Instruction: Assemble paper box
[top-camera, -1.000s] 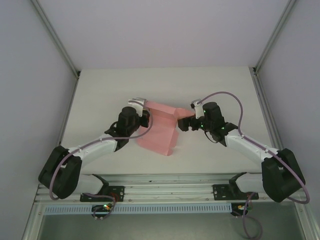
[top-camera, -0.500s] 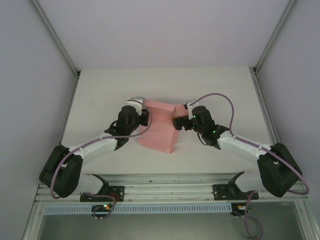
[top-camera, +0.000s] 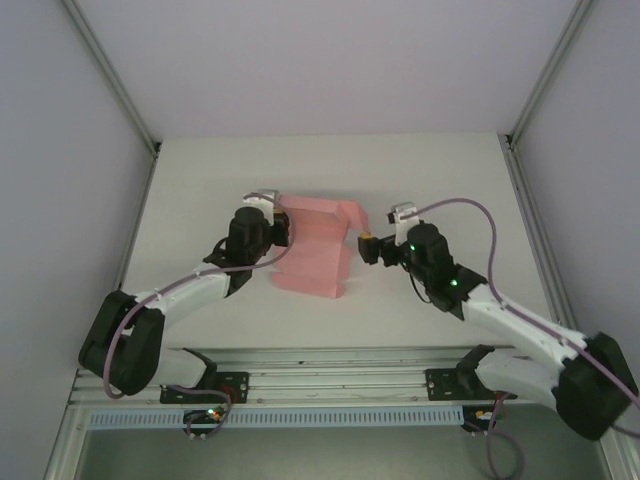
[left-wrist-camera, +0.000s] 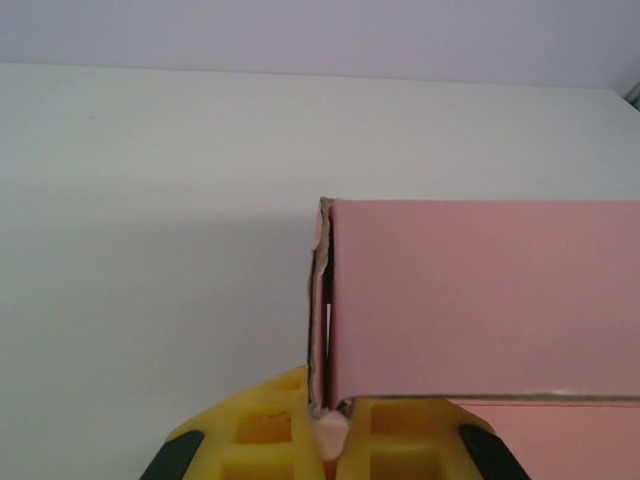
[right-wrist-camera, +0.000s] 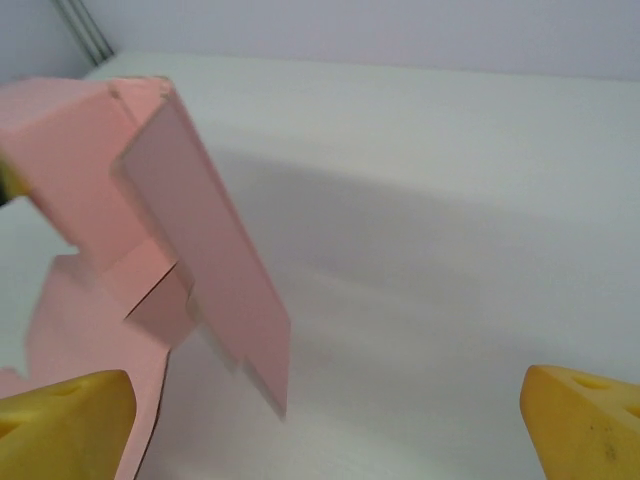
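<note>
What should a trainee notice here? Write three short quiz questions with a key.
1. True or false: the right fingers are shut on the paper box.
2. Which fingers pinch the box's edge? A) left fingers B) right fingers C) both
3. Fill in: the box's card is pale ___.
Key: 1 false, they are open and apart from it; 2 A; 3 pink.

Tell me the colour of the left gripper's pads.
Yellow. The pads of the left gripper, shut on the box, show best in the left wrist view.
</note>
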